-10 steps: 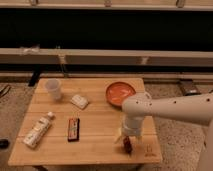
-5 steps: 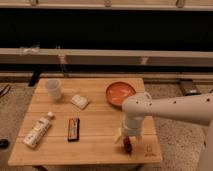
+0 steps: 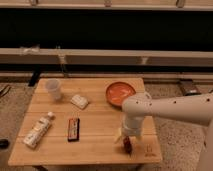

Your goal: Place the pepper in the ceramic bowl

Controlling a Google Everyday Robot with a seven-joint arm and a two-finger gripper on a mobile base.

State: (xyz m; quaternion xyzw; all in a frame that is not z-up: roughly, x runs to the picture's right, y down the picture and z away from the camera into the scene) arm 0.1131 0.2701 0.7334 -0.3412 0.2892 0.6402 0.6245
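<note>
The small dark red pepper lies near the front right edge of the wooden table. My gripper comes down from the white arm at the right and sits right over the pepper. The orange-red ceramic bowl stands at the back right of the table, beyond the gripper and partly behind the arm.
A white translucent cup stands at the back left. A small white packet lies mid-table. A flat dark red-and-black bar lies front centre. A white bottle lies at the front left. A dark wall and rail run behind.
</note>
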